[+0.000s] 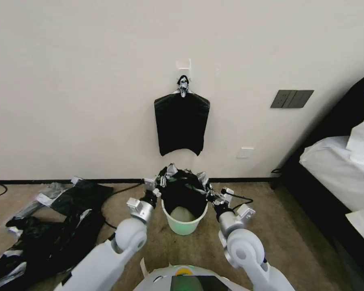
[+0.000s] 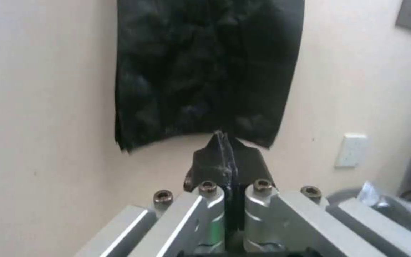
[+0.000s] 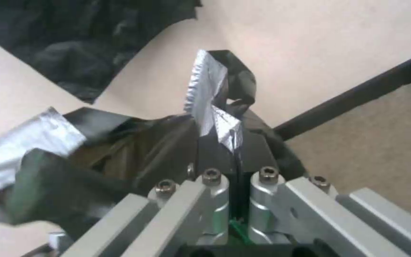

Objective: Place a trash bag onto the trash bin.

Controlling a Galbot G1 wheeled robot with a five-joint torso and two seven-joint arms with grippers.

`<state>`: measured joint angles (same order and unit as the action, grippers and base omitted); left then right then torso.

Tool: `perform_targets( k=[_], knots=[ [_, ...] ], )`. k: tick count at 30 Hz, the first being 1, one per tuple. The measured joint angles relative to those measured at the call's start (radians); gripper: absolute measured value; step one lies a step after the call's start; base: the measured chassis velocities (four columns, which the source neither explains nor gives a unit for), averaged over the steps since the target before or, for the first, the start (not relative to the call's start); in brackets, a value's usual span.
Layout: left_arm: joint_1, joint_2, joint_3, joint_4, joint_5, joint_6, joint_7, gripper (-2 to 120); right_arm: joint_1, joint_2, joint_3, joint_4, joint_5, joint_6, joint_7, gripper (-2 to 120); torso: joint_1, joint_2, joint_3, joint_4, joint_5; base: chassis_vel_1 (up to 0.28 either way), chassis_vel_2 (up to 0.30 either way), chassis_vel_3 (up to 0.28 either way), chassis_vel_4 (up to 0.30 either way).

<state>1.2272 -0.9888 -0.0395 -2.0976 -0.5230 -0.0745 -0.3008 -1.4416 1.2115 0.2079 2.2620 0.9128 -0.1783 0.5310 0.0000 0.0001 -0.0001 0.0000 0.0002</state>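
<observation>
Bag: bag [image 1: 185, 193] spread open over the bin [image 1: 185, 220] on the floor by the wall.
Left gripper [image 1: 161, 180]: jaws clenched on bag's edge.
Right gripper [image 1: 208, 190]: jaws clenched on edge.
Advice: pull both edges outward and down past the rim evenly.

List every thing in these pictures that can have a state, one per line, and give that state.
Bag: opened out, mouth stretched over the bin, pinched at both sides.
Bin: upright on the carpet, no lid, bag hanging into it.
Left gripper: shut on the bag's edge.
Right gripper: shut on the bag's edge.
Bundle: hanging flat from a wall hook.
Heap: lying crumpled on the carpet.
</observation>
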Motion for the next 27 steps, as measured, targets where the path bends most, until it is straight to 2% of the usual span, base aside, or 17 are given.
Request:
perform_targets(
  k=[4,10,17,22,24,27],
  knots=[
    [0.025,-0.052,0.036,0.05,0.057,-0.019,-0.006,0,-0.019,-0.003,0.0,-0.005,-0.033,0.006,0.007,0,0.0,0.0,0.0,-0.0002,-0.0002,0.0,0.0,0.0,0.0],
    [0.057,-0.076,0.047,0.076,0.086,-0.029,-0.03,0,-0.036,0.028,-0.023,-0.036,-0.092,0.021,0.036,0,0.0,0.0,0.0,-0.0001,0.0,0.0,0.0,0.0,0.0],
    [0.165,-0.067,0.025,0.05,0.114,-0.024,-0.066,0,-0.078,0.025,-0.046,-0.038,-0.136,-0.046,0.15,0,0.0,0.0,0.0,0.0,-0.0001,0.0,0.0,0.0,0.0],
    [0.202,-0.069,0.014,0.046,0.127,-0.014,-0.089,0,-0.087,0.029,-0.067,-0.038,-0.148,-0.07,0.195,0,0.0,0.0,0.0,0.0,-0.0003,0.0,0.0,0.0,0.0],
    [0.258,-0.066,0.003,0.009,0.142,0.021,-0.116,0,-0.088,0.027,-0.09,-0.016,-0.142,-0.124,0.261,0,0.0,0.0,0.0,-0.0001,-0.0003,0.0,0.0,0.0,0.0],
    [0.303,-0.063,0.0,-0.021,0.162,0.045,-0.137,0,-0.088,0.016,-0.104,-0.004,-0.135,-0.161,0.292,0,0.0,0.0,0.0,0.0,-0.0001,0.0,0.0,0.0,0.0]
  ],
)
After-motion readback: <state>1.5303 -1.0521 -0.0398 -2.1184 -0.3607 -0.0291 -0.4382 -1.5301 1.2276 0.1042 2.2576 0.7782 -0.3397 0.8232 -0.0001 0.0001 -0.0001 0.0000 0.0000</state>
